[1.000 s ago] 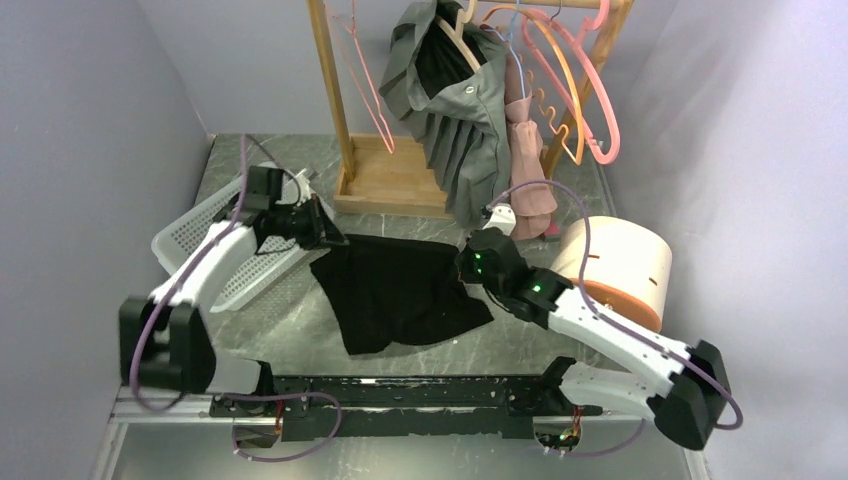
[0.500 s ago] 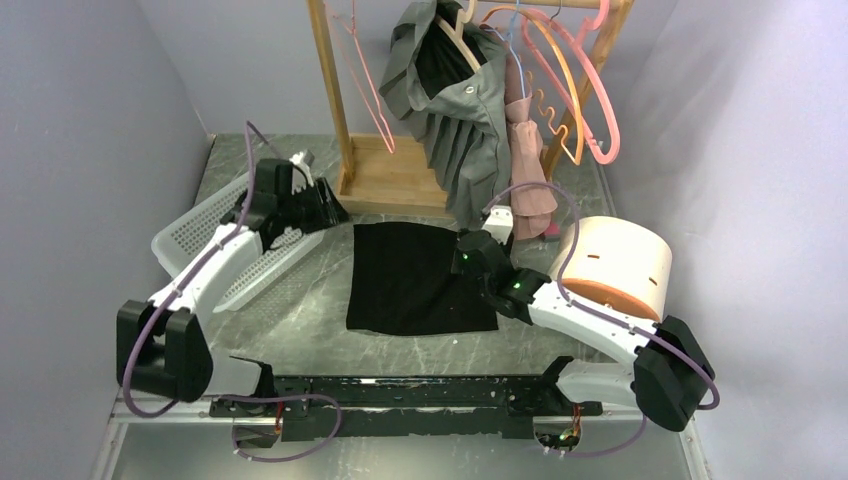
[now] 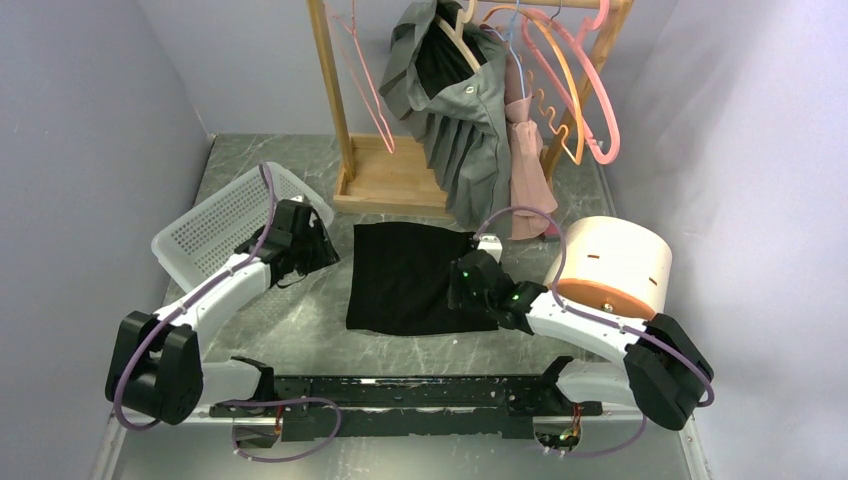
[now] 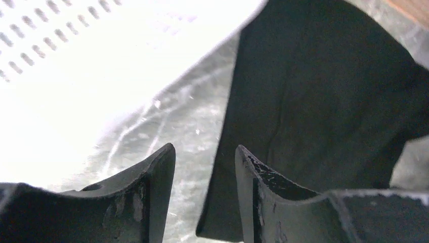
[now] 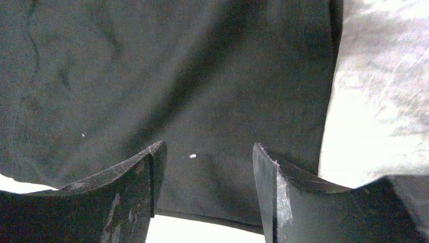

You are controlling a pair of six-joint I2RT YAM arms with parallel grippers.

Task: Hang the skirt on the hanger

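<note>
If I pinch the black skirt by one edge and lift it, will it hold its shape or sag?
It will probably sag: the skirt lies limp and flat on the table, with soft creases in the right wrist view. It looks thin, so it is likely light. Lifted at one corner, it may bunch.

This looks like a robot test lab, not a home. Plain grey walls (image 3: 90,120) box in a small table (image 3: 300,320) with a stone look. A white left arm (image 3: 215,290) and right arm (image 3: 580,325) are bolted to a black rail (image 3: 400,395) at the near edge. At the far side stands a wooden clothes rack (image 3: 390,180) with pink hangers (image 3: 590,90).
</note>
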